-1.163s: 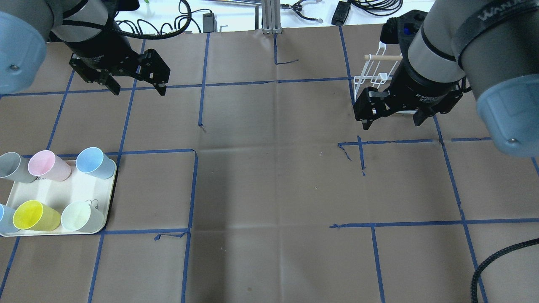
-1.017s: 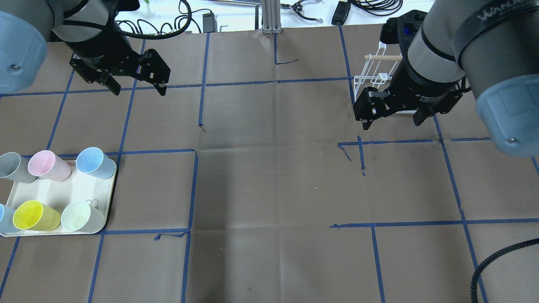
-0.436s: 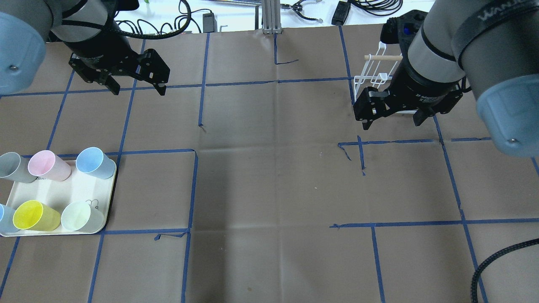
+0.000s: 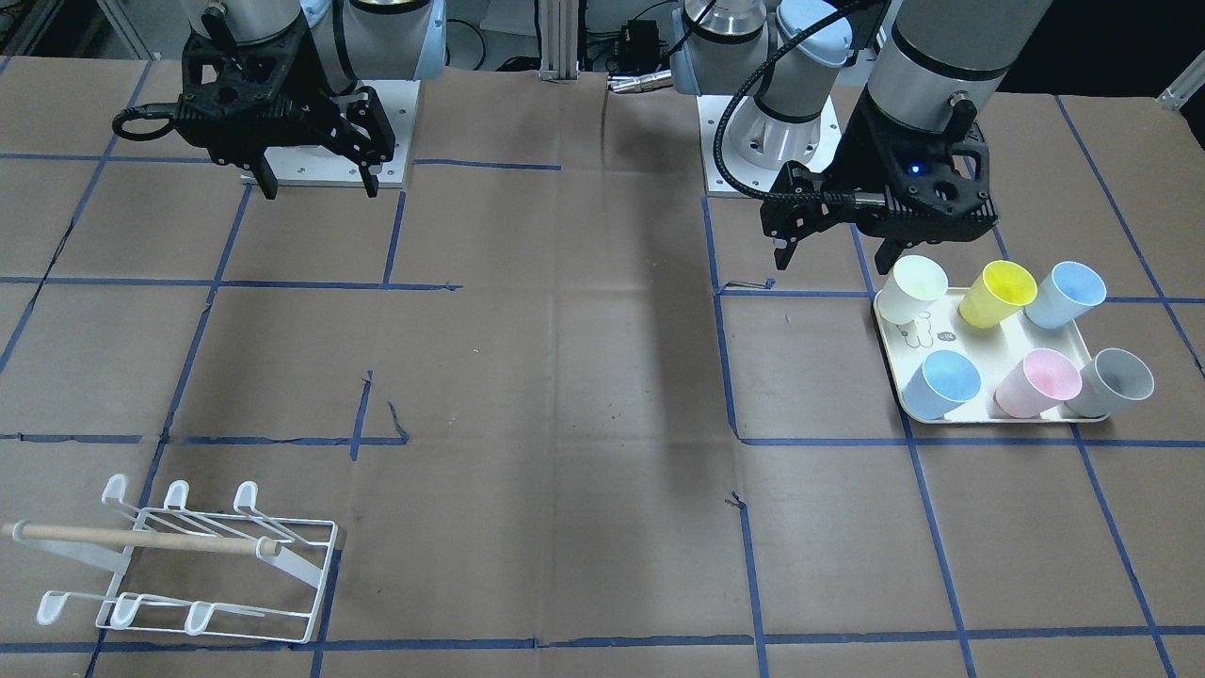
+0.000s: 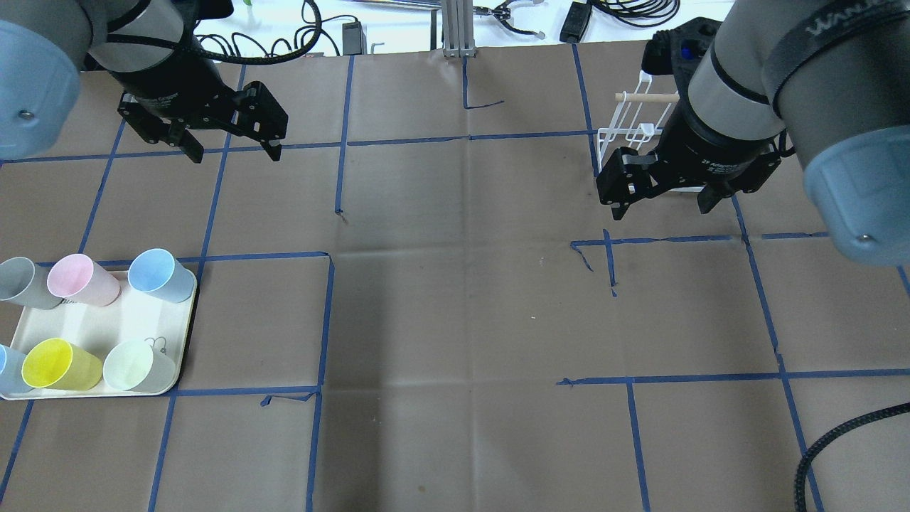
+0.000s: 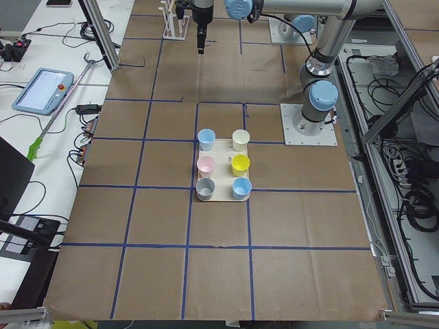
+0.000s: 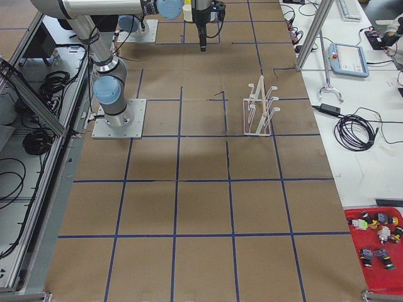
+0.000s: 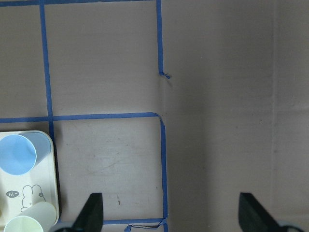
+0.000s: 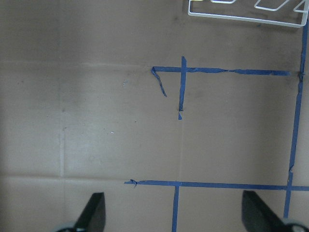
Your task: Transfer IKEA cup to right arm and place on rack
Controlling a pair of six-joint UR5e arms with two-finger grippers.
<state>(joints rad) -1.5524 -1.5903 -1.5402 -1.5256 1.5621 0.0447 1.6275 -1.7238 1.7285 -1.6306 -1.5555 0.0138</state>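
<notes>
Several pastel cups stand upright on a cream tray (image 5: 121, 320) at the table's left, among them a blue cup (image 5: 160, 274), a pink cup (image 5: 78, 279), a yellow cup (image 5: 57, 364) and a pale green cup (image 5: 135, 364). My left gripper (image 5: 231, 151) is open and empty, raised beyond the tray; from the front it (image 4: 833, 259) hangs beside the pale cup (image 4: 915, 287). My right gripper (image 5: 662, 208) is open and empty, just in front of the white wire rack (image 5: 629, 131). The rack (image 4: 188, 565) is empty, its wooden dowel across it.
Blue tape lines grid the brown paper table cover (image 5: 462, 306). Cables and a metal post (image 5: 455, 28) lie beyond the far edge. The left wrist view shows the tray's corner (image 8: 48, 193) and the blue cup (image 8: 17, 154); the right wrist view shows the rack's base (image 9: 251, 17).
My left gripper has not visibly moved. The right gripper, cups and rack have not visibly moved.
</notes>
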